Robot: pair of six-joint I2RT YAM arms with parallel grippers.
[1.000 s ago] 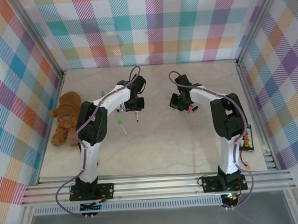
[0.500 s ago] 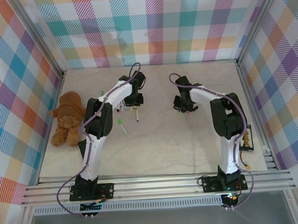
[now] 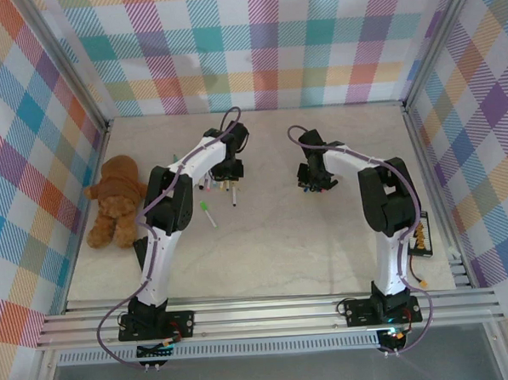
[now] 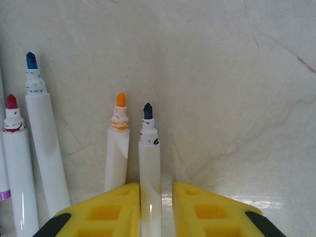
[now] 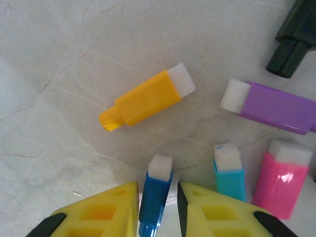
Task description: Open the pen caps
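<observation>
Sprawling at mid-left of the overhead frame, teddy bear (image 3: 114, 206) on the bench (image 3: 274, 248), left jaws slightly apart astride an uncapped dark-tipped pen (image 4: 149, 173), right jaws slightly apart astride a blue cap (image 5: 155, 195), loose pen caps (image 5: 145, 98) around it, yellow upper centre, purple, teal, pink at right

A pale beige, marble-veined tabletop (image 3: 325, 237) lies evenly lit inside three upright walls (image 3: 263, 45) of pastel plaid in teal, purple, orange and yellow, with ribbed aluminium rails (image 3: 269, 313) along the near edge.
</observation>
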